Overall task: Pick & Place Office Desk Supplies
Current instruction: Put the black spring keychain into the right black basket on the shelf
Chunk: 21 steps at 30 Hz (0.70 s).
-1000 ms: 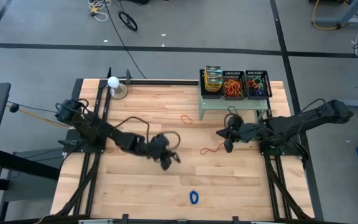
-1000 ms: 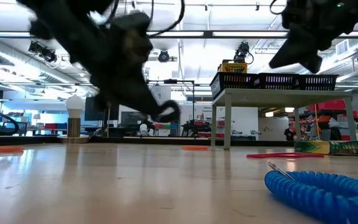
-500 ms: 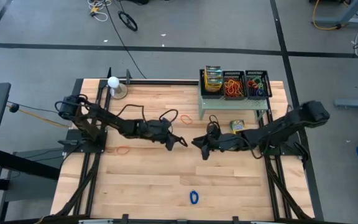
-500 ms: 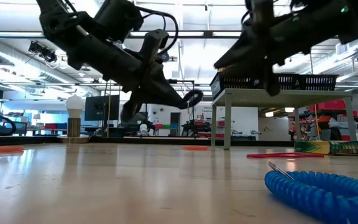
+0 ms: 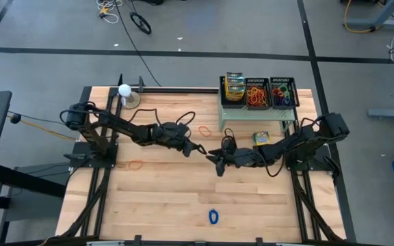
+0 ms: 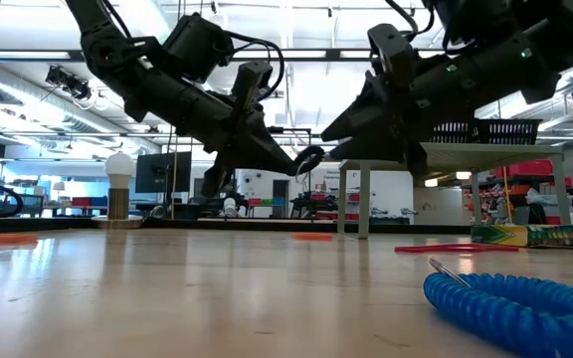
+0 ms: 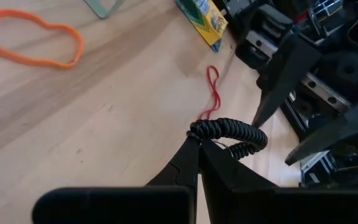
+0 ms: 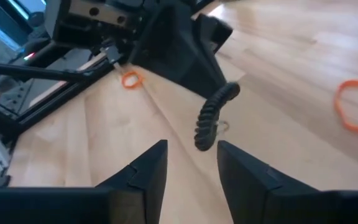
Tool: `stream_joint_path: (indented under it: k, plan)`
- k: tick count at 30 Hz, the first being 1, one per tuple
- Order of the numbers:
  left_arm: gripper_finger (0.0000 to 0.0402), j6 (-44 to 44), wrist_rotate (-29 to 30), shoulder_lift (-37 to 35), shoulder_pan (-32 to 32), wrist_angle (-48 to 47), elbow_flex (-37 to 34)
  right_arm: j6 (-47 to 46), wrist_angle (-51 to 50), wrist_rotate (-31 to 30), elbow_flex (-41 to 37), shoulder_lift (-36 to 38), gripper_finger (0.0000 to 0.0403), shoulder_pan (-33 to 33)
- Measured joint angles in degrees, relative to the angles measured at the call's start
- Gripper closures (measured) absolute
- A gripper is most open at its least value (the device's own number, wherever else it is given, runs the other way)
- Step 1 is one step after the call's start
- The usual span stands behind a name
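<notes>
My left gripper (image 5: 195,149) is shut on a black coiled band (image 7: 229,132) and holds it above the middle of the table. The band also shows in the low view (image 6: 309,159) and in the right wrist view (image 8: 212,118). My right gripper (image 8: 191,149) is open and points at the band from the table's right. Its fingertips (image 7: 258,118) stand close to the band's free end; I cannot tell whether they touch it. Black mesh trays (image 5: 269,92) with rubber bands and crayon boxes (image 5: 234,87) stand on the pale green shelf (image 5: 252,115). My left gripper pinches one end of the black coiled band (image 7: 197,132) between its two fingertips. The fingers slant down toward the table's right side. The band sticks out past the fingertips toward my right gripper, lifted clear of the table.
A blue coiled band (image 5: 213,216) lies near the front edge. Orange rubber bands (image 5: 204,129) (image 5: 136,165), a red band (image 7: 211,93) and a crayon box (image 5: 261,138) lie on the wood. A white ball on a stand (image 5: 125,92) is at the far left.
My left gripper has carried the black band up and toward the table's far and right side, to the middle. My right gripper has moved toward the table's left edge, from beside the shelf to just right of the left gripper, facing the band.
</notes>
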State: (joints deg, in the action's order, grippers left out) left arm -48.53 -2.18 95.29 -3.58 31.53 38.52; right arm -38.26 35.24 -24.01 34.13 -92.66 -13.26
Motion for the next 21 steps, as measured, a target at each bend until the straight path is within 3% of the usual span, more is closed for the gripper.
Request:
stream_joint_path:
  k: [6, 14, 21]
  plan:
    - [0.0393, -0.02, -0.13, 0.0, -0.28, 1.11, 0.0, 1.84, 0.18, -1.91, 0.0, 0.0, 0.027, 2.02]
    - [0.0392, -0.46, 0.59, 0.0, -0.28, 1.73, 0.0, 4.66, 1.06, 6.07, 0.01, 0.0, 0.0275, 5.81]
    - [0.0392, -0.39, 1.22, 0.0, -0.26, 2.75, 0.0, 4.65, 1.04, 6.48, 0.02, 0.0, 0.0309, 7.15]
